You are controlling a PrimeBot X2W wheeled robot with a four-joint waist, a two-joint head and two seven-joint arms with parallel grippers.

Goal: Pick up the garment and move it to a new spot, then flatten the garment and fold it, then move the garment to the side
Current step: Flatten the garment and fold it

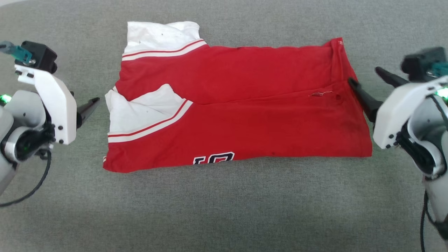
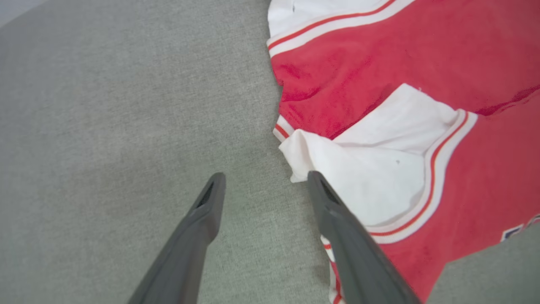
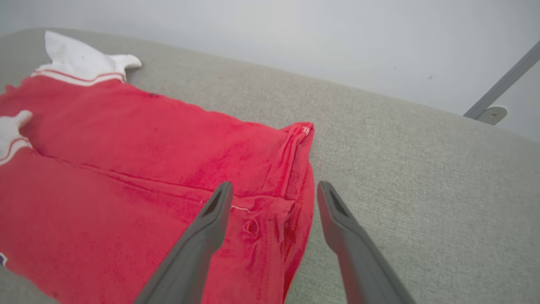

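The red jersey garment [image 1: 238,105] lies folded lengthwise on the grey surface, its white sleeves at its left end and part of the black number peeking out at its near edge. My left gripper [image 1: 91,104] hovers open just off the sleeve end; in the left wrist view [image 2: 265,179] its fingers straddle the edge of the white sleeve [image 2: 371,177]. At the hem end my right gripper [image 1: 364,77] is open too. The right wrist view [image 3: 274,190] has one finger over the red hem [image 3: 295,169] and one over the grey surface.
The grey upholstered surface [image 1: 224,210] spreads wide around the garment. A pale wall [image 3: 295,38] rises behind its far edge, with a grey metal strut [image 3: 502,84] fixed at the right.
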